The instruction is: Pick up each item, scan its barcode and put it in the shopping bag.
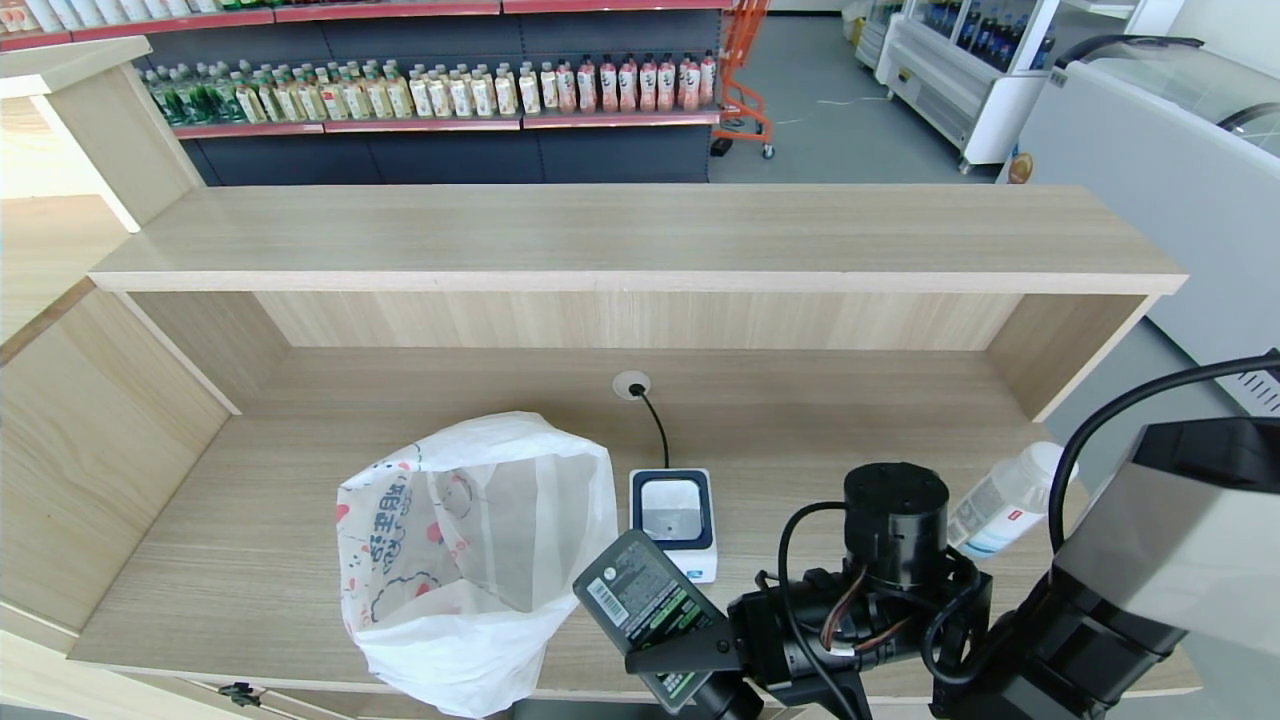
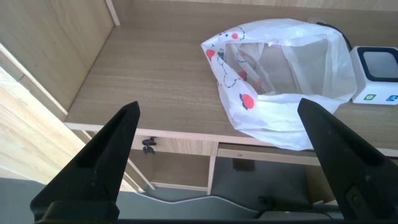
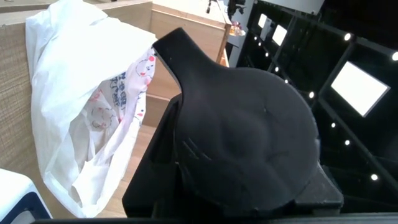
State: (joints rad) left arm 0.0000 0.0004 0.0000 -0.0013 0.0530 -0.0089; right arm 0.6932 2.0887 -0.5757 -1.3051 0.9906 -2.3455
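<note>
- Box (image 1: 640, 598), black with a white barcode, is pinched in the right gripper (image 1: 675, 645), just beside the bag (image 1: 470, 560).
- Left gripper (image 2: 219, 109) is wide open, empty.
- Wooden counter (image 1: 250, 540) under the bag; drink shelves (image 1: 430, 92) far behind.

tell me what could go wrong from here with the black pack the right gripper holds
1. The black pack has its barcode facing up, away from the scanner window, so the scan may miss unless it is turned.
2. The shopping bag is limp and overhangs the counter front edge; a drop might tip it off.
3. The right gripper grips the pack by one end, so it might slip.
</note>
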